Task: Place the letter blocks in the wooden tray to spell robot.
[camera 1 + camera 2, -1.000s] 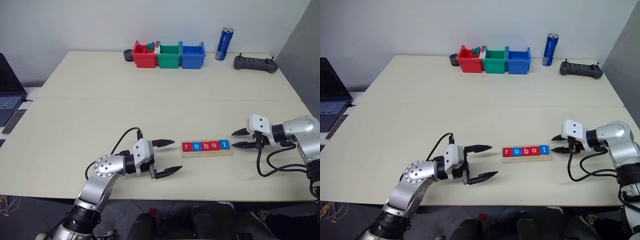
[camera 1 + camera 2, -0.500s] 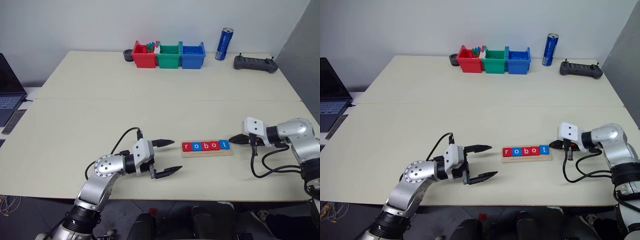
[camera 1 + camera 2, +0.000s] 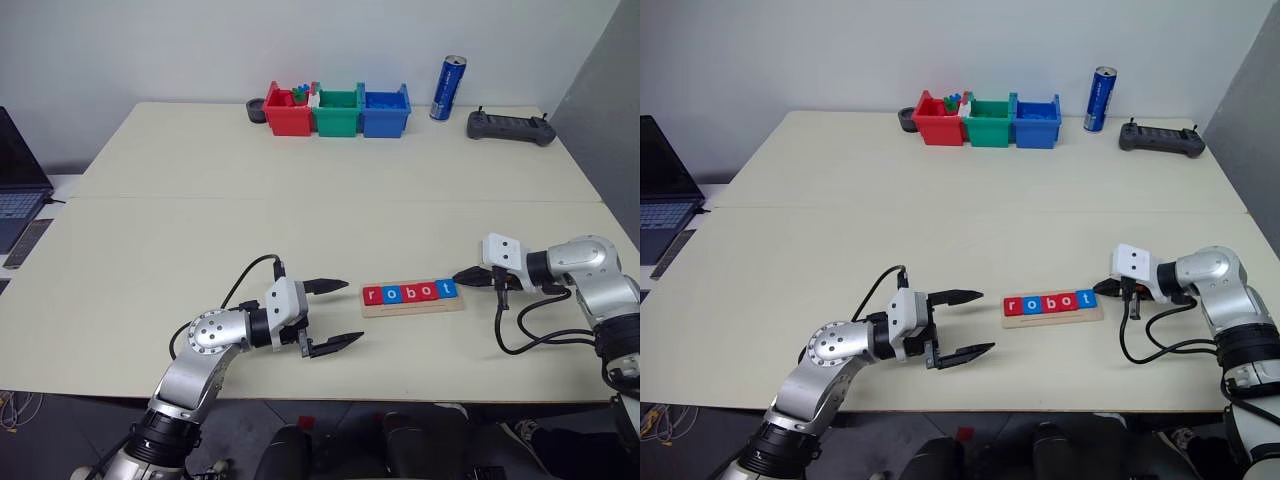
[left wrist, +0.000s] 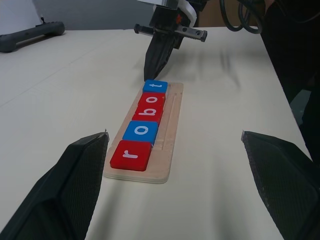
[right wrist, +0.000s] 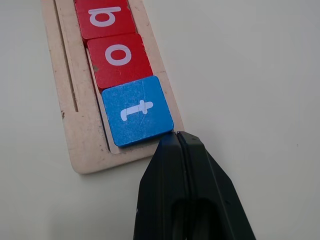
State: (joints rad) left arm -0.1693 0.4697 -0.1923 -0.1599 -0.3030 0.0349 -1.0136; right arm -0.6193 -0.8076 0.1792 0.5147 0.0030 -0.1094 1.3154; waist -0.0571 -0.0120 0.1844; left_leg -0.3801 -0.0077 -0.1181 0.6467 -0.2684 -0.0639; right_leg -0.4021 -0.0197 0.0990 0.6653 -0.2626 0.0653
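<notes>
Right end effector point(image 5: 180, 145) clenched, fingers pressed together with nothing between them, tip touching the outer corner of the blue t block point(image 5: 137, 110) at the right end of the wooden tray point(image 3: 413, 302). Left end effector point(image 3: 334, 316) released, fingers spread wide and empty, hovering just left of the tray, pointing toward it, not touching. Letter blocks point(image 4: 143, 126) all sit in the tray in one row reading r-o-b-o-t: red r, blue o, red b, red o, blue t, edges touching. The t block sits slightly skewed near the tray's end. Tray lies flat on the table point(image 3: 300, 220), near the front edge, between the two end effectors. Well behind the tray, at the table's far edge: red bin point(image 3: 288, 110), green bin point(image 3: 338, 111), blue bin point(image 3: 385, 110) side by side, a blue can point(image 3: 449, 88) upright to their right, then a black controller point(image 3: 511, 126). Laptop point(image 3: 20, 175) far left of the tray, off the table.
</notes>
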